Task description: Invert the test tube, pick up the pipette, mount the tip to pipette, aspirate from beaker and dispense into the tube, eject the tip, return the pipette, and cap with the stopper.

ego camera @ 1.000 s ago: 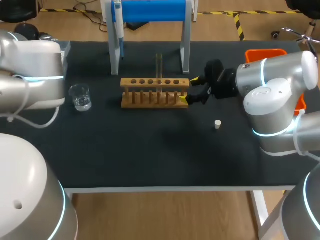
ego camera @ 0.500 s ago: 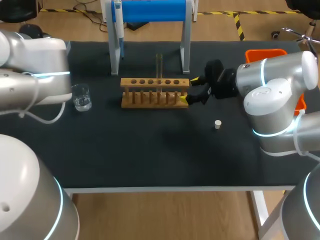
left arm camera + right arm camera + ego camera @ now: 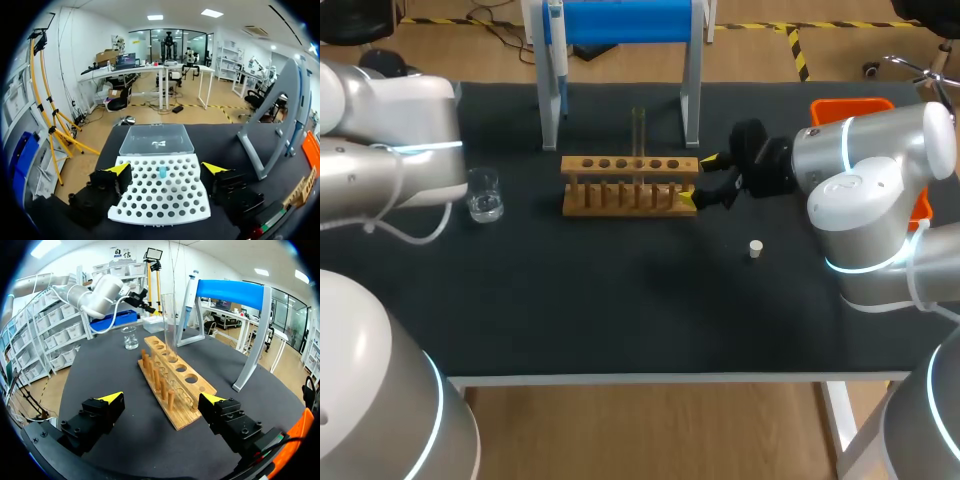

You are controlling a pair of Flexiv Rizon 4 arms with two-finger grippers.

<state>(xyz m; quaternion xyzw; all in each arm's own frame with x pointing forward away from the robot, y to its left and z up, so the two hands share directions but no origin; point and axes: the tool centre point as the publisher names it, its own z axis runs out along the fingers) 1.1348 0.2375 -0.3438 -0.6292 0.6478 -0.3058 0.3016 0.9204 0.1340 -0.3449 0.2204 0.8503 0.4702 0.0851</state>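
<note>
Left gripper (image 3: pixel 165 169), fingers apart, over the tip box (image 3: pixel 150 200); right gripper (image 3: pixel 162 399), fingers apart, facing wooden rack (image 3: pixel 186 380) holding upright test tube (image 3: pixel 168 325).

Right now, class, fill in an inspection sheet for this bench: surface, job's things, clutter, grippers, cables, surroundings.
Surface: black table, no spills seen.
Job's things: tube upright in rack; beaker holds clear liquid; pipette hangs on stand; stopper lies on table; tip box holds one blue tip.
Clutter: orange bin at the right edge.
Grippers: left gripper open above tip box; right gripper open at rack's end.
Cables: white cable loops from left arm.
Surroundings: nothing seen reaching over the table.
</note>
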